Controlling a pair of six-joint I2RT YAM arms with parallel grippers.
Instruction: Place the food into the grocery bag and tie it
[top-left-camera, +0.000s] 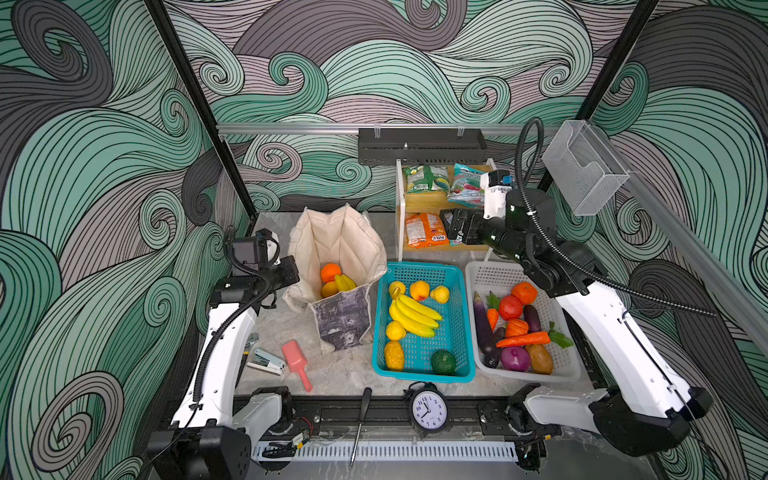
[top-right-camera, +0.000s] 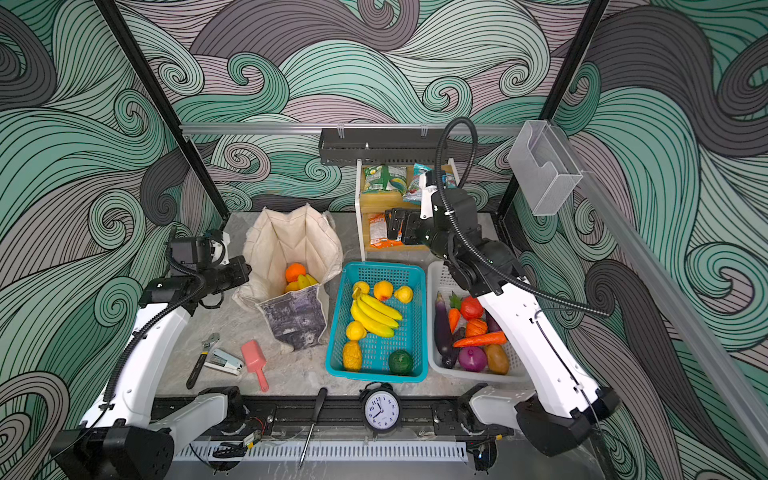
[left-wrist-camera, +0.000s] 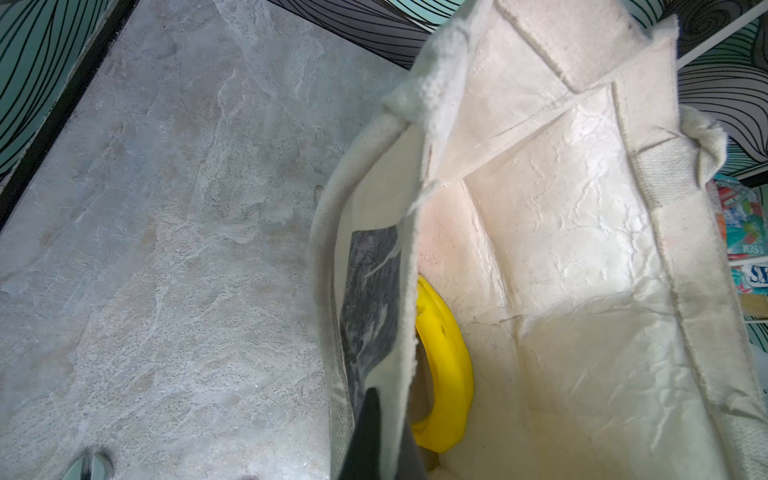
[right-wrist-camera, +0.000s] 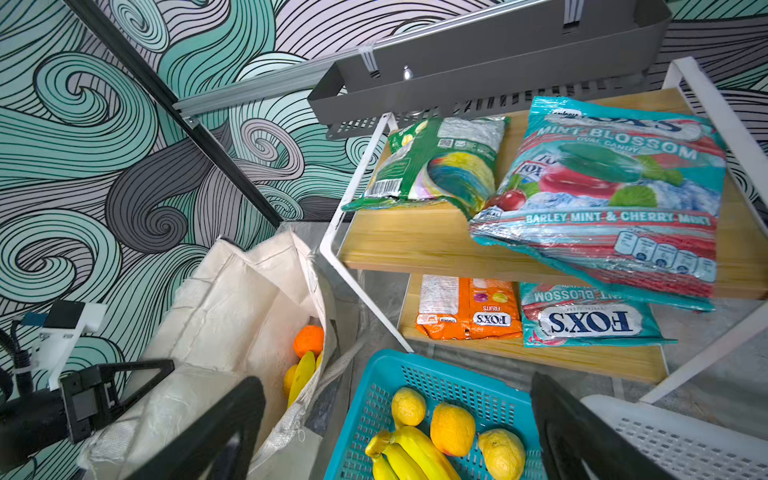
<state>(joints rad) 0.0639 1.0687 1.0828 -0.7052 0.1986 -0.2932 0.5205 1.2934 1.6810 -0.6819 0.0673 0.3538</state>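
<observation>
The beige grocery bag (top-left-camera: 340, 241) (top-right-camera: 291, 237) stands open at the back left. My left gripper (top-left-camera: 291, 270) (left-wrist-camera: 388, 440) is shut on its left rim (left-wrist-camera: 399, 374). Inside lie an orange (top-left-camera: 330, 272) (right-wrist-camera: 308, 340), bananas (top-left-camera: 345, 282) (left-wrist-camera: 444, 365) and a yellow-orange fruit (top-left-camera: 328, 289). My right gripper (top-left-camera: 451, 226) (right-wrist-camera: 397, 384) hangs open and empty in front of the shelf. A green packet (top-left-camera: 426, 178) (right-wrist-camera: 440, 166) and a teal-red packet (top-left-camera: 467, 185) (right-wrist-camera: 602, 187) lie on the upper shelf board. An eggplant (top-left-camera: 482, 320) and a carrot (top-left-camera: 523, 338) rest in the white basket (top-left-camera: 528, 376).
A teal basket (top-left-camera: 424, 374) of yellow fruit sits beside the bag. The lower shelf board holds an orange packet (right-wrist-camera: 469, 309). A clock (top-left-camera: 429, 409), screwdriver (top-left-camera: 359, 428), pink scoop (top-left-camera: 296, 361), stapler (top-left-camera: 266, 360) and wrench (top-right-camera: 202, 359) lie near the front. A black tray (top-left-camera: 422, 145) hangs above the shelf.
</observation>
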